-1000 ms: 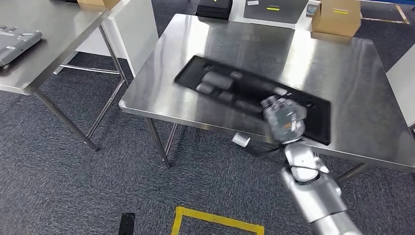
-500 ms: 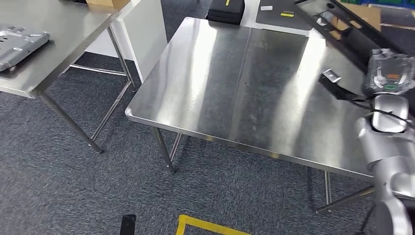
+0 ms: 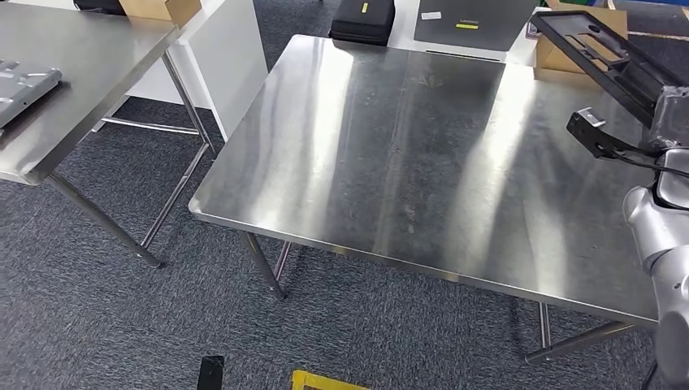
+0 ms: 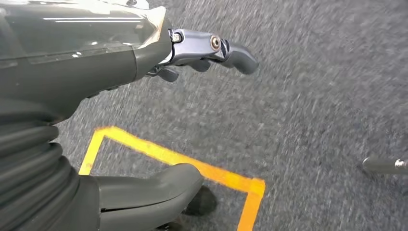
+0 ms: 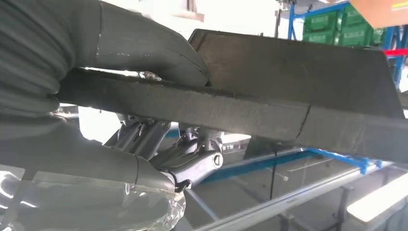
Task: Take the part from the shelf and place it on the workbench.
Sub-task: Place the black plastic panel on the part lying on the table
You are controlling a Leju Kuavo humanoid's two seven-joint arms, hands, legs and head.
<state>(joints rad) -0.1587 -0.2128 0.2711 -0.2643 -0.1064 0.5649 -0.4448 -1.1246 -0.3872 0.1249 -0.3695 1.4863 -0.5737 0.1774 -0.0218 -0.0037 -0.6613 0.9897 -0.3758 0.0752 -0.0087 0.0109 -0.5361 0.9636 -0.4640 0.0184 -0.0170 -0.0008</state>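
Seemingly, the right robot hand (image 5: 144, 120) grips the black part (image 3: 601, 49) at two o'clock above the tabletop (image 3: 390, 154); tilted, it might slip.

We see a worktop (image 3: 390, 154) of brushed steel, smooth and glossy, with broad streaks of reflected light. The floor (image 3: 122, 325) is rough grey carpet with a speckled weave, crossed by glossy yellow tape (image 4: 159, 154). The part (image 5: 288, 91) looks like matt black plastic, its edge faintly grainy. Our right hand (image 5: 144, 96) gripping it has a matt grey rubbery thumb, bare metal finger links and a clear glossy cover; our left hand (image 4: 144, 72) looks the same. Cardboard boxes (image 3: 569, 53) look dull brown.
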